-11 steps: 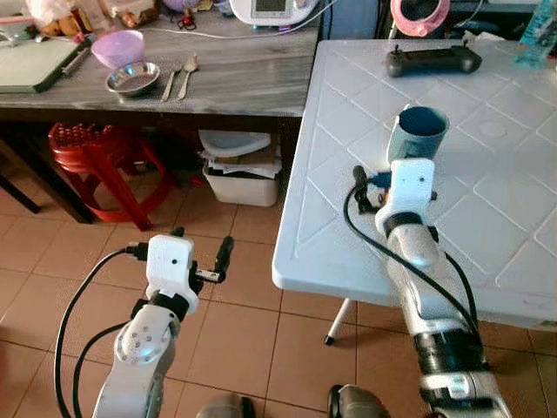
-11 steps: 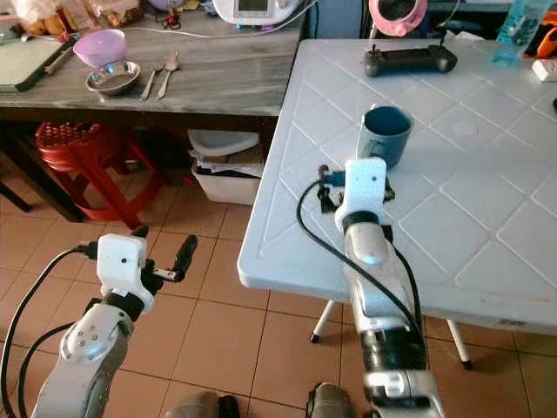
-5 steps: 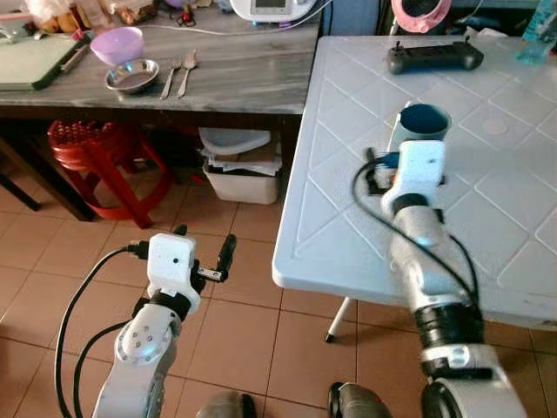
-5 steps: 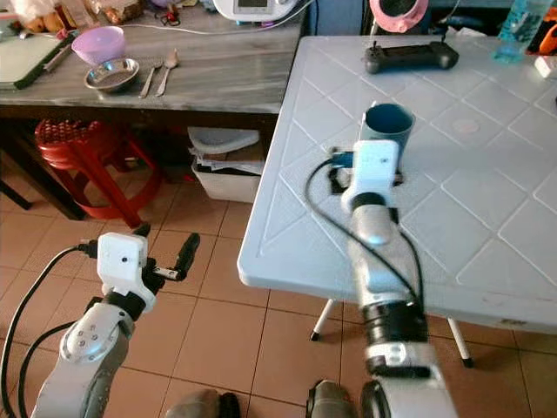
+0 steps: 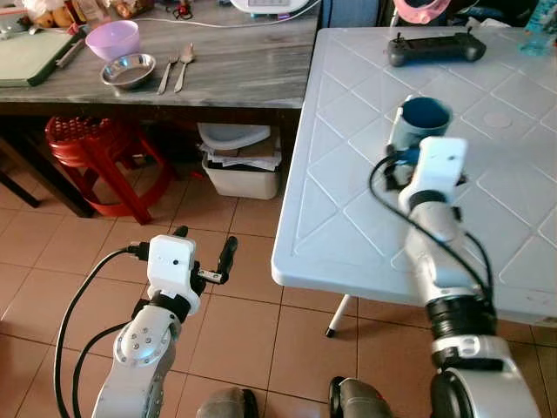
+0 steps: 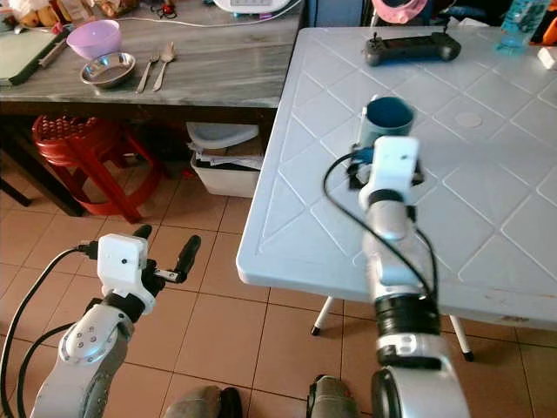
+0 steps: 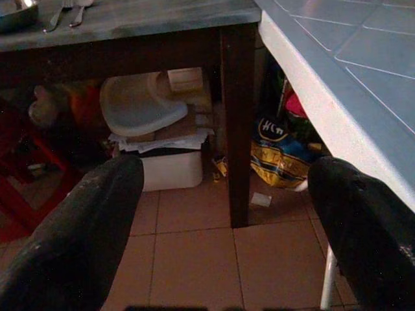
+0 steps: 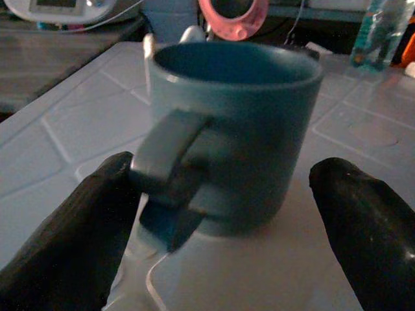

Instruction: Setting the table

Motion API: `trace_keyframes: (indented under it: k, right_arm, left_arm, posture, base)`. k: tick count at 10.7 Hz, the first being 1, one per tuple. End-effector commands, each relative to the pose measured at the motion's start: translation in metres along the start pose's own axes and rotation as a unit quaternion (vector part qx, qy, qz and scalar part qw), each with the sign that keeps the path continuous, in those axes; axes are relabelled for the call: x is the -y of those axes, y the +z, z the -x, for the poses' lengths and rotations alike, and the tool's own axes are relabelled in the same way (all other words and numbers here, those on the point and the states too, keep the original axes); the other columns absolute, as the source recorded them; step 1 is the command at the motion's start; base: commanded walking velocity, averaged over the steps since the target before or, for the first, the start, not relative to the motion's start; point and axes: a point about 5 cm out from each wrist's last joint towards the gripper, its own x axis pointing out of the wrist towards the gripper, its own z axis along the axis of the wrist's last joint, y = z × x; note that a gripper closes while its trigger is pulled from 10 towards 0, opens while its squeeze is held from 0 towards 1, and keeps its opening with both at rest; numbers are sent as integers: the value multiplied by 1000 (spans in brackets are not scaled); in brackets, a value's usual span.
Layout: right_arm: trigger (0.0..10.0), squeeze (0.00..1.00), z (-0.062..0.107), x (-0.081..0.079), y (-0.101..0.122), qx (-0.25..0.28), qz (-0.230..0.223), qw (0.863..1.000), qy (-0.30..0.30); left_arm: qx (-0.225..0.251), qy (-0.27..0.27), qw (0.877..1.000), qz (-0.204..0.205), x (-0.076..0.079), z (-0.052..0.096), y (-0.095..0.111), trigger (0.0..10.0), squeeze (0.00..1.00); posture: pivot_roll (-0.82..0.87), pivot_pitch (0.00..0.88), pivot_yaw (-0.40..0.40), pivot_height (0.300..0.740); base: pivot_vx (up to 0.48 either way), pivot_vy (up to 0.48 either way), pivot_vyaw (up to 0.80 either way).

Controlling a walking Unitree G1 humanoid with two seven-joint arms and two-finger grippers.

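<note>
Far off to my left, on the grey wooden table (image 5: 235, 78), sit a purple bowl (image 5: 114, 39), a small steel dish (image 5: 128, 70) and a fork and spoon (image 5: 175, 72), none of it yet brought over. My left gripper (image 5: 202, 261) hangs high over the tiled floor (image 5: 252, 261) beside the white table (image 5: 348, 200), fingers spread and holding nothing. Moving right, my right gripper (image 8: 214, 214) reaches over the white table with its fingers spread wide, one on each side of the blue mug (image 8: 233, 129), which stands upright on the tabletop with its handle (image 8: 172, 165) turned toward my wrist. Neither finger looks pressed against the mug; one sits just beside the handle. If I mean to leave the mug here, I judge the clean way is to draw straight back along my own fingers, level, so the finger near the handle does not hook it and drag or tip the mug. Beyond it, near the far edge, lies a black controller (image 5: 432, 50).
</note>
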Motion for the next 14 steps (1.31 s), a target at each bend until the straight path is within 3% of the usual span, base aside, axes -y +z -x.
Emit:
trace_keyframes:
  k: [1, 2, 14]
  right_arm:
    - [10000, 0, -3, 0, 3, 4, -4, 1000, -5]
    - [0, 0, -6, 2, 5, 10, -5, 1000, -7]
    - [0, 0, -11, -1, 9, 21, -5, 1000, -3]
  left_arm:
    - [-2, 2, 1000, -1, -2, 3, 1, 10000, 0]
    - [-3, 1, 1000, -1, -2, 3, 1, 10000, 0]
    - [-1, 6, 1000, 0, 0, -1, 0, 10000, 0]
  posture:
    - [73, 143, 115, 740]
    - [73, 144, 118, 740]
    - [64, 130, 102, 740]
  base:
    - [0, 0, 0]
    - [0, 0, 0]
    - [0, 0, 0]
